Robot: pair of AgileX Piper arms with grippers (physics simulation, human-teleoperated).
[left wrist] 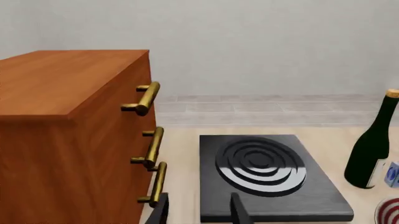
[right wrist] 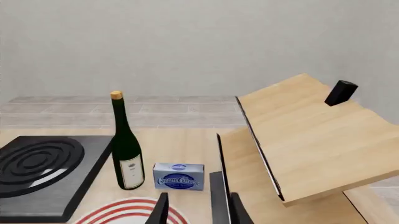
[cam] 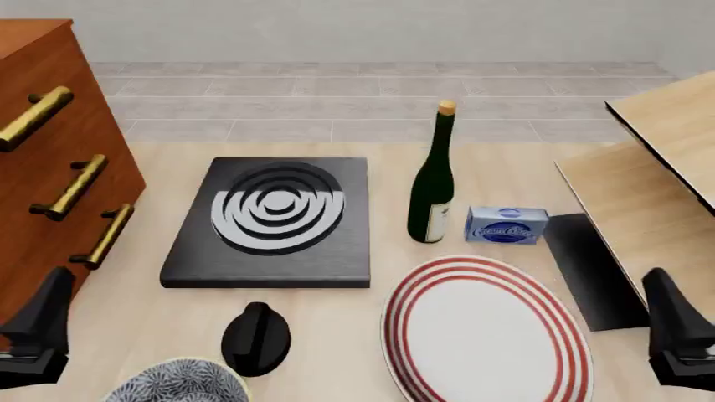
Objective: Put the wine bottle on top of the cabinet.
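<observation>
The cabinet [cam: 45, 159] fills the frame's left edge. At centre stands the wine bottle [cam: 431, 188], upright on the table between the black hob [cam: 274, 224] and a blue box [cam: 506, 225]. Both the left gripper [cam: 39, 331] and right gripper [cam: 676, 331], at the bottom corners, hold nothing, fingers parted.

Simulated kitchen setup: hotplate [cam: 271, 224] on a pale desk [cam: 380, 167], striped plate [cam: 486, 331] right of the hotplate, wine bottle [cam: 431, 180] beside it, wooden cabinet [cam: 45, 167] left; tiled floor [cam: 335, 92] behind.
</observation>
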